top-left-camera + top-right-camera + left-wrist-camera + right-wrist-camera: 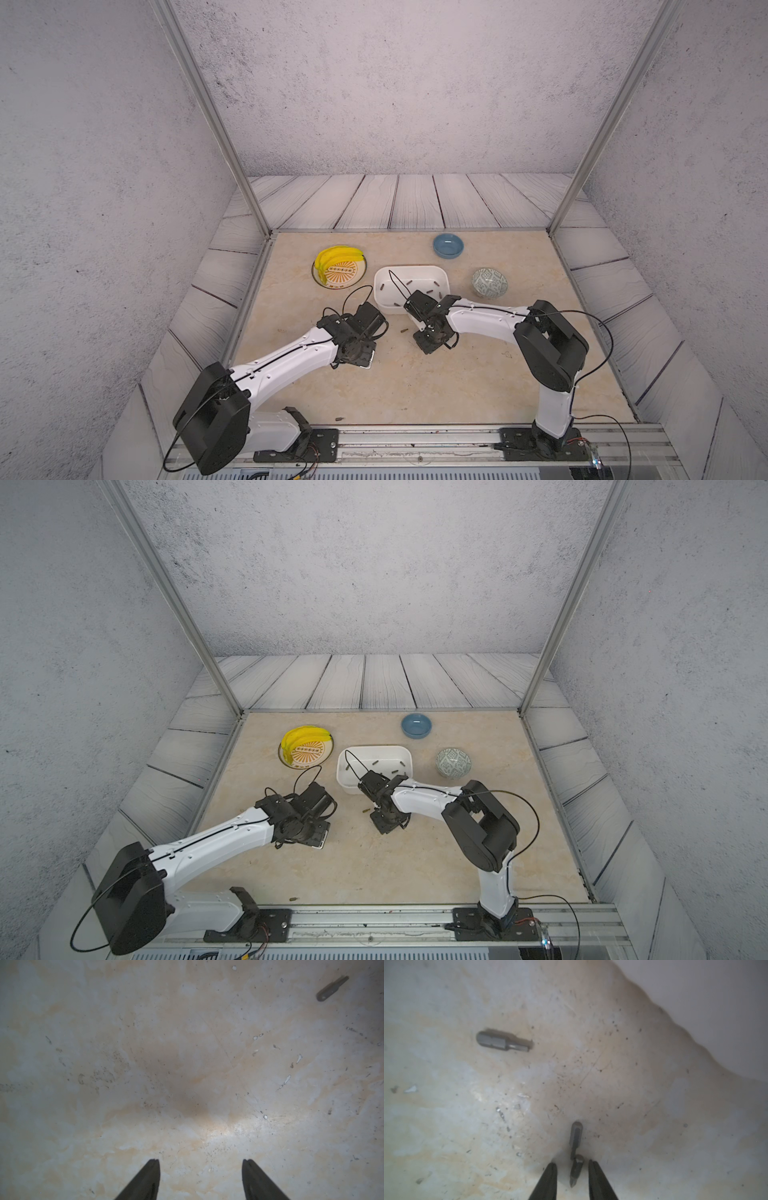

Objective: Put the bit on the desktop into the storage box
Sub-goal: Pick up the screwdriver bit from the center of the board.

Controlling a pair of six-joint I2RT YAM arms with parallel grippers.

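Beige marbled counter [415, 382], boxed in by grey plank panels [415, 203] and rough grey walls. Flat on it, low in the right wrist frame, a pointed bit [575, 1169], straddled by the right gripper [572, 1163]: fingers apart, a sliver of bare counter on either side of the bit, nothing clamped. End to end with it, farther from the fingers, a second bit [576, 1136]; touching or not, too blurred to tell. Toward the upper left of that frame, well apart from both, a third bit [504, 1041]. Across the upper right corner of the same frame, the white wall of the storage box [716, 1001].

In both top views, storage box at frame centre, just above the right wrist, with several loose bits [409, 282] on its floor. Hidden there under the wrist: pointed bit and second bit. Third bit [402, 331] visible as a small dark mark between the two wrists.

Left gripper [201, 1160]: fingers wide apart, empty, over bare counter, third bit far off in the upper right corner of its frame. Near the lower edge of the counter in a top view, beside the left arm's base, a fourth bit [340, 419]. Farther out: patterned plate [352, 280] with bananas [330, 255] left of the box, blue bowl [448, 245] to its upper right, grey-green bowl [489, 282] to its right.
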